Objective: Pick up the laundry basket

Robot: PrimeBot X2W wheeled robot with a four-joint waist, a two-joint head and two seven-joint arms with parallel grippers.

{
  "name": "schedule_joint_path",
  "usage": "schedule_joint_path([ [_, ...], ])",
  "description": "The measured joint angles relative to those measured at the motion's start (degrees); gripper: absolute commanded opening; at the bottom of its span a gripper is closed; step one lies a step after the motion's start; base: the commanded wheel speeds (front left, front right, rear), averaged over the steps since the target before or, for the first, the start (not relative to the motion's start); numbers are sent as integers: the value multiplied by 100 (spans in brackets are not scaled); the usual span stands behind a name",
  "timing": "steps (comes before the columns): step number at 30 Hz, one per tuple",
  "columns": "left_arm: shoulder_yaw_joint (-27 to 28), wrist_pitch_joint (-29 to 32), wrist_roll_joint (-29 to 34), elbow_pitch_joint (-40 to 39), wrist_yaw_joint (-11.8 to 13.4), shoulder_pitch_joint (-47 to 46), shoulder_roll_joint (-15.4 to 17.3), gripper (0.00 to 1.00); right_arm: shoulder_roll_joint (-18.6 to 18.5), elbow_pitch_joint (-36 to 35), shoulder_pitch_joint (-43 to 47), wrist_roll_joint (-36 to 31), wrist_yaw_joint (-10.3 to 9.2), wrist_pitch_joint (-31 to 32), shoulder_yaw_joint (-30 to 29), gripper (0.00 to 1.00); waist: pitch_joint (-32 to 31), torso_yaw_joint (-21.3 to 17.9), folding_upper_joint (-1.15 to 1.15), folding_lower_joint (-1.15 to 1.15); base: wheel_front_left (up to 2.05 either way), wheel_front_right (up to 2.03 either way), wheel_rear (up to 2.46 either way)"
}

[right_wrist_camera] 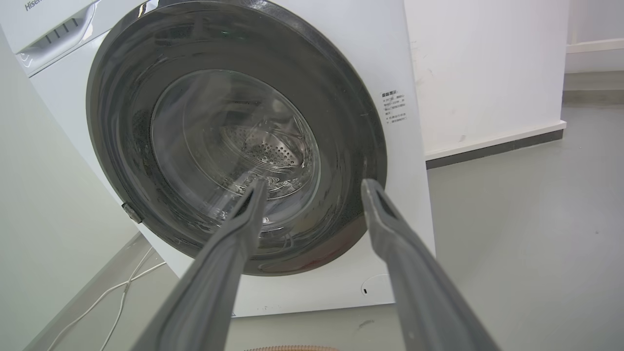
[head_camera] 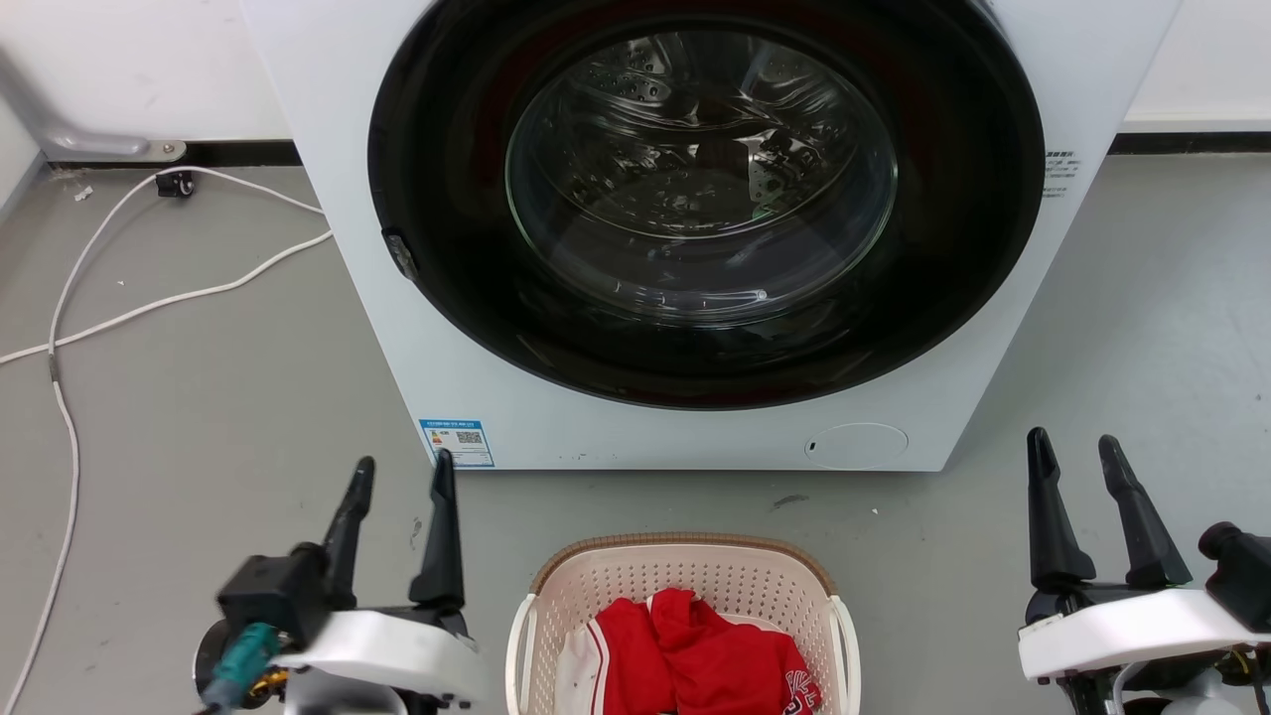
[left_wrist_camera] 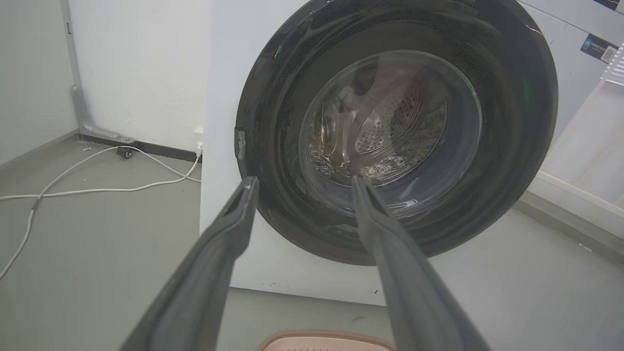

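Beyond both sets of fingertips you face the large white front-loading washing machine [head_camera: 357, 199], its round dark glass door shut. Between your two grippers, nearer you than their tips, sits the cream perforated plastic laundry basket [head_camera: 685, 576] with a brown woven-look rim, a red garment [head_camera: 695, 655] inside. Your left gripper [head_camera: 405, 462] and right gripper [head_camera: 1074, 439] are both released, jaws parted, touching nothing.
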Motion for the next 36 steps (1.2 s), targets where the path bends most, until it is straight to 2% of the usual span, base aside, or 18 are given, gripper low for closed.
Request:
schedule_joint_path([
  [9, -650, -115, 476, 109, 456, -66, 339, 100, 0, 30, 28, -635, 0, -140, 48, 100, 0, -4, 0, 0, 0, 0, 0],
  [14, -912, -185, 601, 230, 435, -83, 453, 100, 0, 45, 62, -947, 0, -197, 96, 100, 1, 0, 0, 0, 0, 0, 0],
  [18, -876, -236, 560, 236, 481, -96, 387, 100, 0, 35, 62, -1166, 1, -248, 114, 100, 9, 4, 0, 0, 0, 0, 0],
  [24, -528, -305, 413, 229, 53, 35, 144, 100, 0, 56, 118, -1295, 1, -316, 77, 100, 18, 13, 0, 0, 0, 0, 0],
  [29, -332, -357, 671, 328, -328, 169, -5, 100, -1, 74, 127, -1343, 1, -374, 66, 100, 11, 10, 0, 0, 0, 0, 0],
  [36, 1, -445, 1069, 498, -634, 283, -250, 100, -1, 148, 149, -1530, 9, -450, 31, 100, 6, 13, 0, 0, 0, 0, 0],
])
